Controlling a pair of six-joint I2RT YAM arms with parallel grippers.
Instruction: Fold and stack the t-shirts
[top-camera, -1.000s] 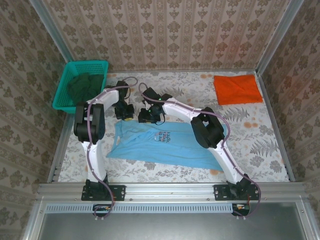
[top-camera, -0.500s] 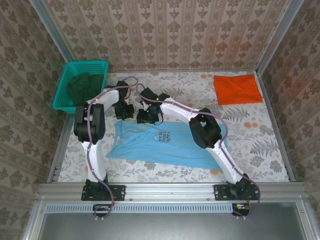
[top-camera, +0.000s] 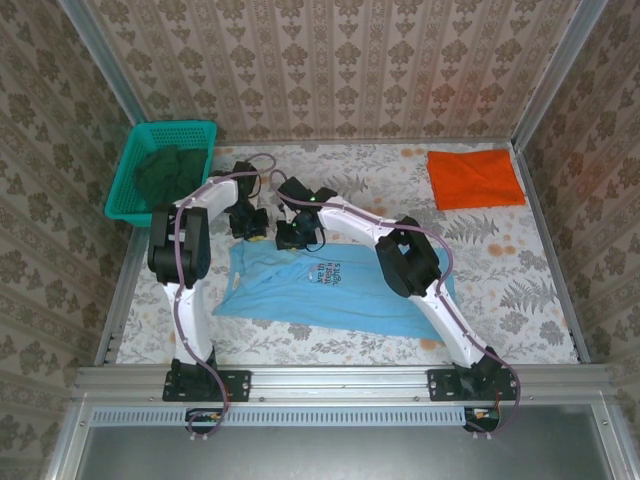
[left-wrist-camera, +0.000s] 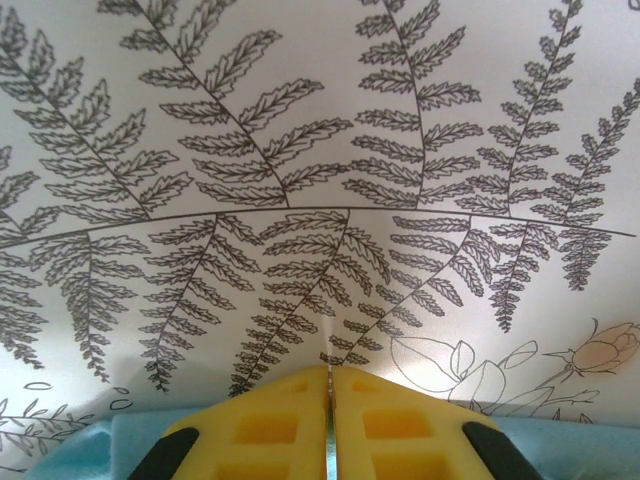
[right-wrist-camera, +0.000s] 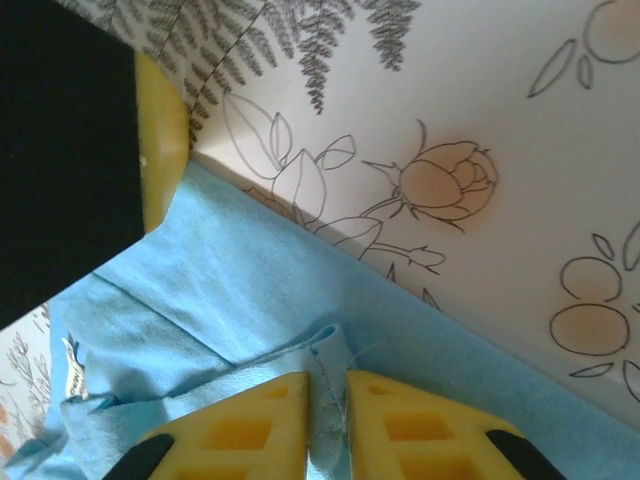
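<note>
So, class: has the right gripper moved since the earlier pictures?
Yes, slightly: the right gripper, pinching the light-blue t-shirt, has edged left, toward the green basket.

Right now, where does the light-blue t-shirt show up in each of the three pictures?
Top external: light-blue t-shirt spread flat mid-table.
Left wrist: a blue strip along the bottom edge, beside the left fingers.
Right wrist: lower left, a fold pinched between the right fingers.
Shared landmark: the fern-and-flower tablecloth.
</note>
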